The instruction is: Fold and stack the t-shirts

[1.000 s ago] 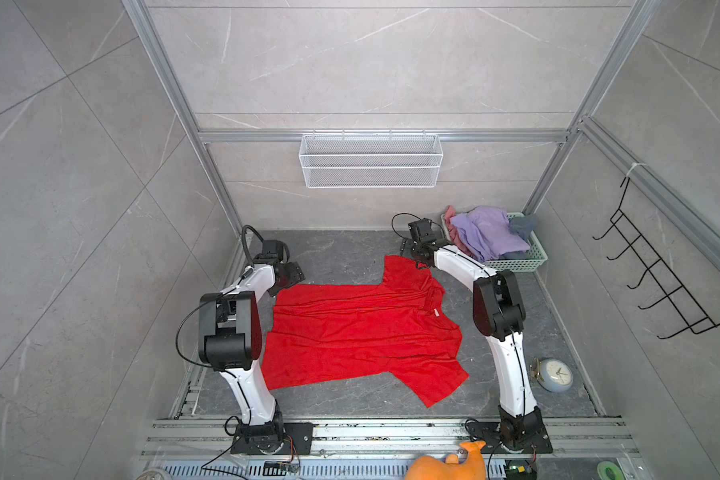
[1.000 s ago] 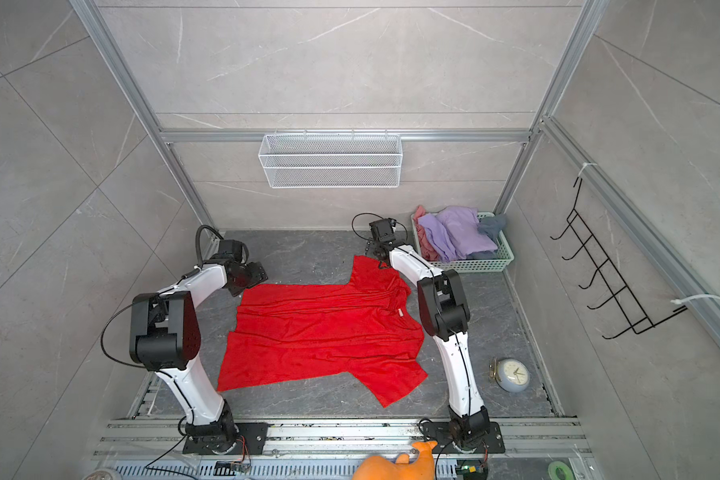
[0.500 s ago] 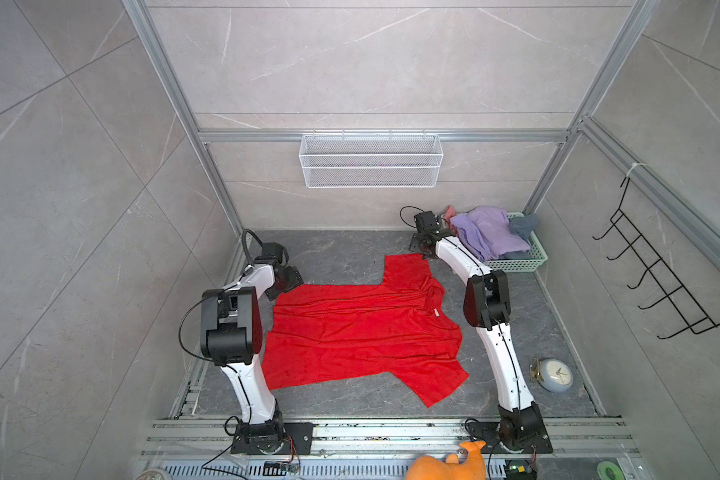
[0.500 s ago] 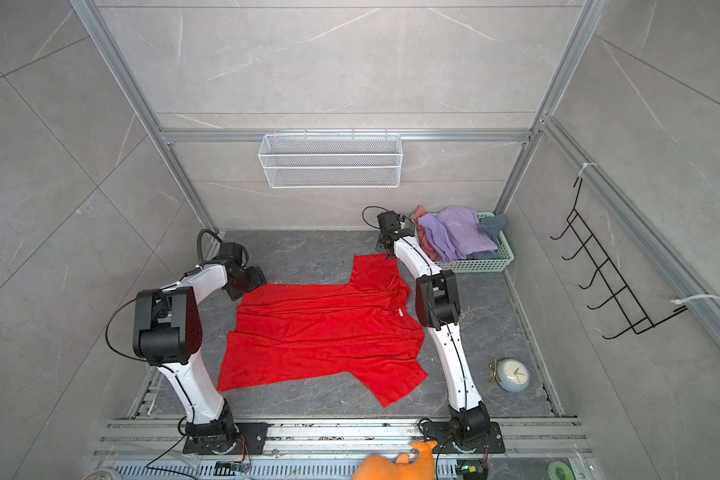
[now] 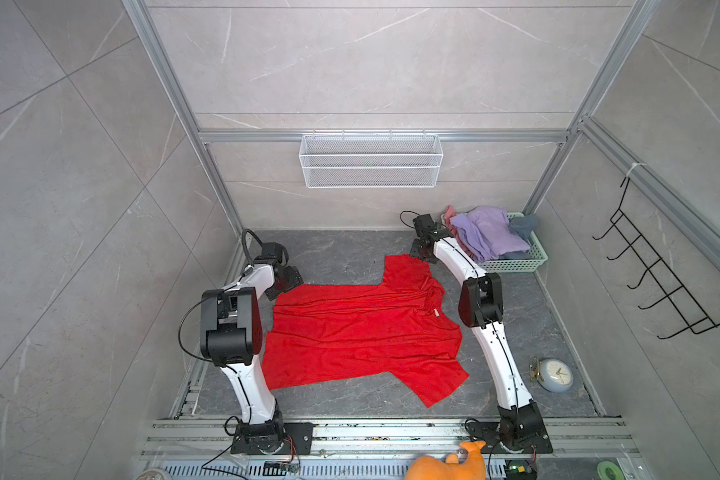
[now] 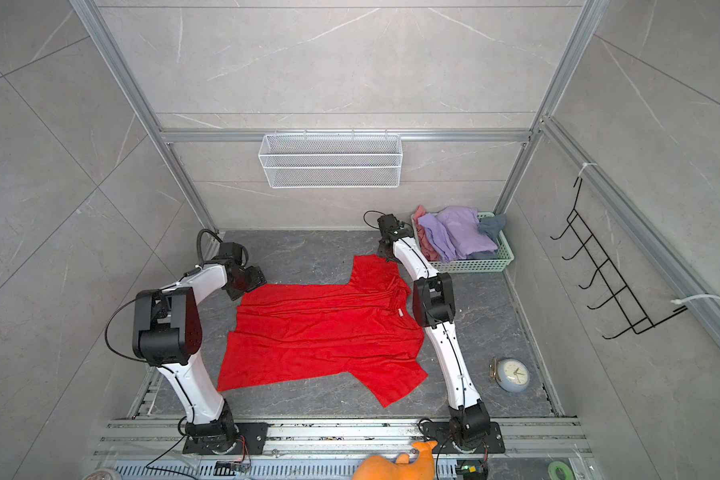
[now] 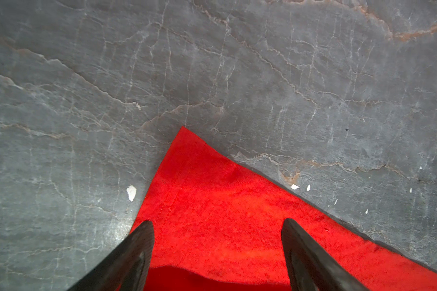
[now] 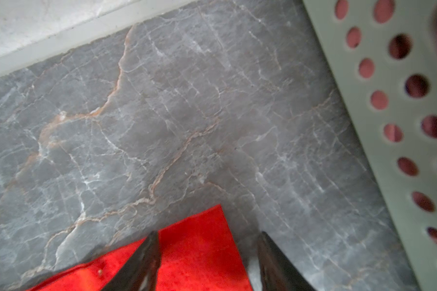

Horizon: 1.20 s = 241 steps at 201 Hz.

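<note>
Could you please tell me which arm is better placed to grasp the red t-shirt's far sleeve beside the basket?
Right. The right end effector is open over that sleeve corner of the red t-shirt, beside the basket; the left end effector is at the opposite hem corner.

Both top views look steeply down from high above the near edge of the tabletop (image 5: 341, 253), facing the back wall. They share almost the whole scene, slightly shifted sideways. The left wrist camera sits close behind the left hand (image 7: 217, 221), looking down on a corner of the red t-shirt (image 7: 212, 201). The right wrist camera, equally close behind the right hand (image 8: 208, 233), also catches the green basket (image 8: 357, 113) wall.
</note>
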Each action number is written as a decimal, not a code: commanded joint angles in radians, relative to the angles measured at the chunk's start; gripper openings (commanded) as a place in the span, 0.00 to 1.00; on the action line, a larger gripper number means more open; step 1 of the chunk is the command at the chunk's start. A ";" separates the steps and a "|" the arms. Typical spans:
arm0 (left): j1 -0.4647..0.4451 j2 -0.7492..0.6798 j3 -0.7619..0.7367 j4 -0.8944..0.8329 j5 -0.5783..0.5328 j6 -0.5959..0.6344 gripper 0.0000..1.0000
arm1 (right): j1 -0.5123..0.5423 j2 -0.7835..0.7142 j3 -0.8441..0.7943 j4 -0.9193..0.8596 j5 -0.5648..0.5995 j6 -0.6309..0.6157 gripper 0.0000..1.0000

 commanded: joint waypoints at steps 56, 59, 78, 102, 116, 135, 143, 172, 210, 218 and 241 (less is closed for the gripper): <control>0.070 -0.112 0.018 -0.020 0.060 0.000 0.83 | -0.003 0.029 -0.006 -0.041 -0.182 0.002 0.10; 0.074 -0.109 0.021 -0.025 0.057 0.002 0.83 | -0.002 0.025 -0.010 -0.037 -0.184 0.001 0.09; 0.087 -0.080 0.046 -0.062 0.017 0.024 0.82 | -0.001 -0.020 -0.044 0.006 -0.203 -0.010 0.07; 0.088 -0.014 0.099 -0.108 -0.046 0.051 0.82 | -0.001 -0.074 -0.067 0.023 -0.206 -0.023 0.00; 0.088 0.022 0.118 -0.102 -0.043 0.060 0.81 | -0.002 -0.108 -0.092 0.034 -0.207 -0.029 0.00; 0.087 0.066 0.150 -0.085 -0.021 0.060 0.77 | -0.001 -0.136 -0.124 0.048 -0.226 -0.036 0.00; 0.087 0.081 0.161 -0.077 -0.006 0.061 0.75 | 0.001 -0.170 -0.140 0.054 -0.234 -0.037 0.00; 0.087 0.130 0.195 -0.067 0.027 0.048 0.68 | -0.001 -0.220 -0.196 0.079 -0.244 -0.041 0.00; 0.071 0.170 0.200 -0.053 0.048 0.018 0.63 | 0.000 -0.257 -0.219 0.091 -0.246 -0.042 0.00; 0.063 0.180 0.200 -0.047 0.047 0.018 0.61 | -0.001 -0.266 -0.221 0.093 -0.247 -0.042 0.00; 0.045 0.213 0.229 -0.068 0.038 0.012 0.52 | -0.001 -0.293 -0.234 0.106 -0.253 -0.042 0.00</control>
